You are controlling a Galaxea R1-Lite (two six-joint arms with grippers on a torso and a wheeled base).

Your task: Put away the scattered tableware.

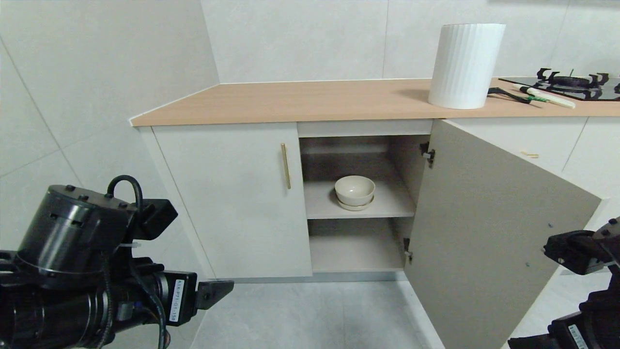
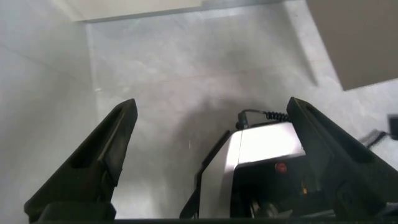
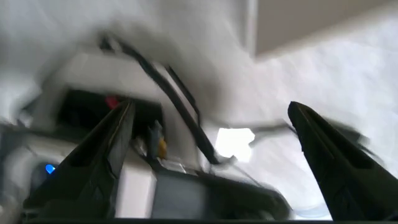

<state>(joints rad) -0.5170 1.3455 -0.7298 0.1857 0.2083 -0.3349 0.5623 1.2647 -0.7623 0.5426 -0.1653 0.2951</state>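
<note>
The long wooden desk (image 1: pixel 310 102) runs along the tiled wall. Under it the cabinet (image 1: pixel 232 198) stands with its right-hand door (image 1: pixel 484 232) swung wide open. Up on the desk, towards the hob (image 1: pixel 571 80), sits a tall white ribbed canister (image 1: pixel 465 65).

Both arms hang low in front of the cabinet, well away from it, one on each side. The left tool (image 2: pixel 211 106) has its fingers spread wide with nothing between them, only the floor (image 2: pixel 186 62) beneath. The right tool (image 3: pixel 211 107) is likewise spread and empty.

Inside the cabinet, a cream bowl (image 1: pixel 354 189) sits on a small plate (image 1: pixel 355 206) on the upper shelf (image 1: pixel 392 201), a little left of the middle. The lower shelf carries nothing I can see. So that much of the tableware looks put away.

What seems to be left lies on the desk, between the canister and the hob: a white-handled utensil (image 1: pixel 545 96) and, just beside it, a black utensil (image 1: pixel 507 95). They are too small from here to say what kind they are. If they count as the scattered pieces, I'd reckon the job is about halfway done, with those two to collect and the door to shut afterwards
</note>
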